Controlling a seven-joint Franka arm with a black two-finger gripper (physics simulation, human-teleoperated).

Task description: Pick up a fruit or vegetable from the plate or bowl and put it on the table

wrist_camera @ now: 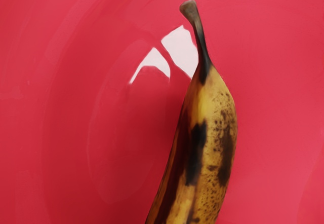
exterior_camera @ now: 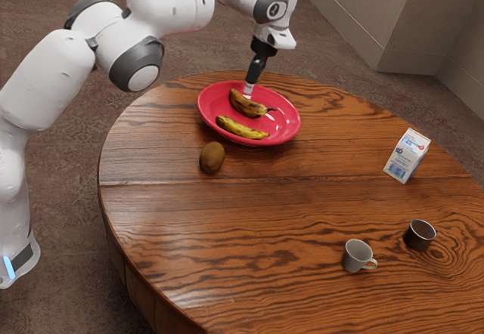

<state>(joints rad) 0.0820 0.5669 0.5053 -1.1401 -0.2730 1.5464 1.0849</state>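
Round wooden table (exterior_camera: pixel 257 198), exterior view, from near to far: a pale grey mug (exterior_camera: pixel 354 255) with one handle; beside it, a dark round cup (exterior_camera: pixel 416 236); farther back, a white-and-blue milk carton (exterior_camera: pixel 407 156), upright, and, well apart from it, a brown oval kiwi (exterior_camera: pixel 212 157) just beside a round, glossy red plate (exterior_camera: pixel 286 128). Two bananas lie apart on the plate: the yellow, dark-edged banana (exterior_camera: pixel 240 128) nearer, the brown-blotched banana (exterior_camera: pixel 247 105) beyond. The black gripper (exterior_camera: pixel 248 89) points down at the latter's stemless end; whether its fingers are parted or closed cannot be told. Wrist view: blotched peel, dark stem, red plate beneath.
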